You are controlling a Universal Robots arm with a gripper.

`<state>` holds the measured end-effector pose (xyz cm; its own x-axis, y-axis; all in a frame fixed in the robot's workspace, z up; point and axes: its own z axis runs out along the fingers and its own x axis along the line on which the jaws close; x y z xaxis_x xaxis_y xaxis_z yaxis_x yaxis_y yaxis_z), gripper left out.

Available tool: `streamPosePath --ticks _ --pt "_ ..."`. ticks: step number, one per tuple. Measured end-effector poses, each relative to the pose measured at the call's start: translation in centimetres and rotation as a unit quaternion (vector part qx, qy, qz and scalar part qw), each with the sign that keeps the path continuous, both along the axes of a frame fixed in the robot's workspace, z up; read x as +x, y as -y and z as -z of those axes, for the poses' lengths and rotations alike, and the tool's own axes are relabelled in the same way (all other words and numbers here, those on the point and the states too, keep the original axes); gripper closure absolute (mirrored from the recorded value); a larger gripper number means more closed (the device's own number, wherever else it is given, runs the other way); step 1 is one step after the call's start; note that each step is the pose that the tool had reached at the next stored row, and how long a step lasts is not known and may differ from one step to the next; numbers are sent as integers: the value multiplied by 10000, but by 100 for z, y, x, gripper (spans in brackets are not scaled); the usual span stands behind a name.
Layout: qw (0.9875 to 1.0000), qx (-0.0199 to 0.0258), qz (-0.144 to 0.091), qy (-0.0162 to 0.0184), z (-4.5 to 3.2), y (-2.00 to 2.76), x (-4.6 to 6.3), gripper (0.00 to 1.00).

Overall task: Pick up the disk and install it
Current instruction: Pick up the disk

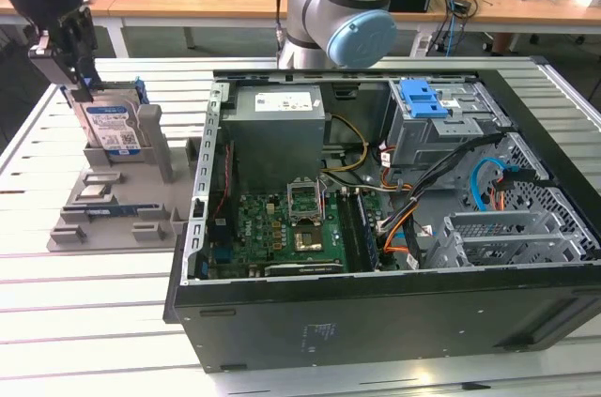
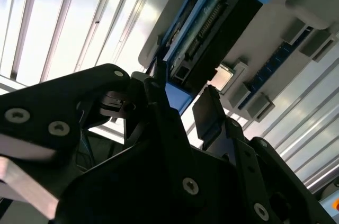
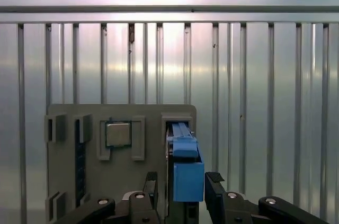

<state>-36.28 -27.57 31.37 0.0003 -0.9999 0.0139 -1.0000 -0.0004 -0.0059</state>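
Gripper (image 3: 181, 180) astride one disk (image 1: 113, 127), jaws apart; one grey holder (image 1: 117, 198).

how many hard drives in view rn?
1. The disk stands upright in the grey fixture on the exterior view's left, with the end effector at its top edge. More could be hidden in the PC case cages.

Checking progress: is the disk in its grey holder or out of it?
In. The disk stands upright in the grey holder, with the gripper at its top edge.
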Motion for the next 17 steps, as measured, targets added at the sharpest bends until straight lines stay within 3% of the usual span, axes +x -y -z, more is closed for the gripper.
streamPosePath --ticks 9,17 --pt "10000 -1 -7 0 195 -10 1 52" --pt "10000 -1 -7 0 225 -10 1 52"
